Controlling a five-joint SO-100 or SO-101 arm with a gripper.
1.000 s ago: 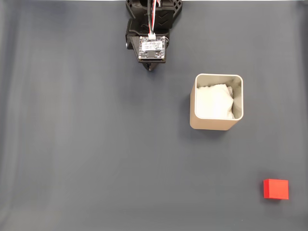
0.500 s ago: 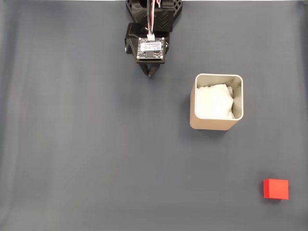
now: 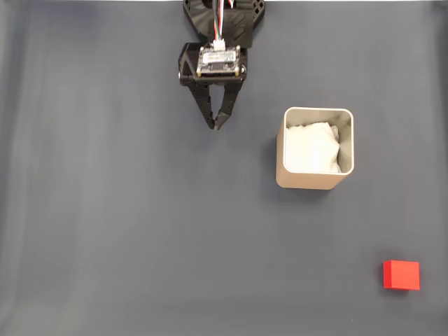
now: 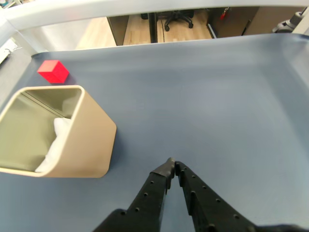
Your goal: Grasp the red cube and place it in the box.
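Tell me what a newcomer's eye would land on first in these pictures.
The red cube stands out first, bright against the dark grey table, alone at the lower right of the fixed view. Next comes the box, beige with white padding inside, right of centre. The black gripper hangs at the top, fingertips together, far from the cube.

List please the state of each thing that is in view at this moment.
Gripper: shut, empty, tips together above the dark mat.
Red cube: flat on the mat, ungrasped, apart from the box.
Box: upright, open on top, white padding inside, no cube inside.
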